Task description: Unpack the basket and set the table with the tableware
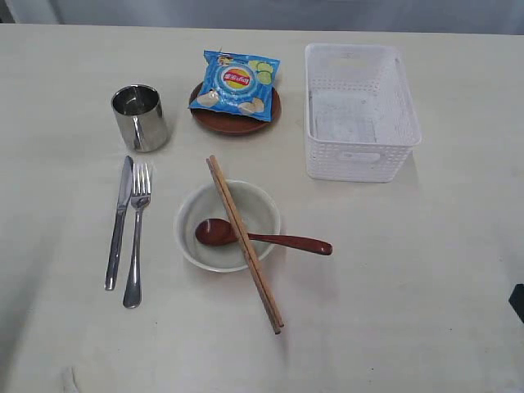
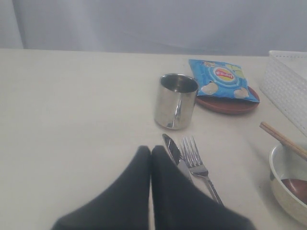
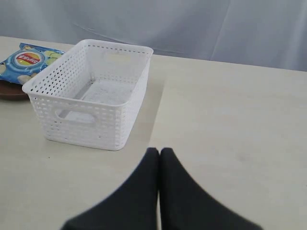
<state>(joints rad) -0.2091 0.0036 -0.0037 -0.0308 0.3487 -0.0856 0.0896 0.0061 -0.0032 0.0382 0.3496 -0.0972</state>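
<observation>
**Task status.** We count the basket (image 3: 88,120) as emptied: its floor shows bare and nothing is left inside. It stands on the tabletop (image 1: 426,278) ahead of the right hand (image 3: 159,154), clear of its fingertips.

**Items laid out, all ahead of the left hand (image 2: 150,153):**
- The knife (image 2: 173,152) and fork (image 2: 195,158) lie side by side, nearest the fingertips. Their handles are in plain view from the exterior camera.
- The cup (image 2: 175,100) stands upright, just beyond the knife and fork.
- The plate (image 2: 230,106) sits farther off, past the cup, and carries the chip bag (image 2: 221,79).
- The bowl (image 2: 283,196) is off to one side of the hand.
- The spoon (image 1: 214,232) rests in the bowl with its handle out over the rim.
- The chopsticks (image 1: 255,270) lie across the bowl's rim.

**Progress.** We judge the unpacking finished and the setting all but complete. At most a tidy-up seems to remain. We cannot tell whether the bag belongs on the plate.

**Left hand.** The fingers are pressed together, gripping nothing. It touches nothing that we can see.

**Right hand.** The fingers are pressed together and it is empty, with bare tabletop around it.
</observation>
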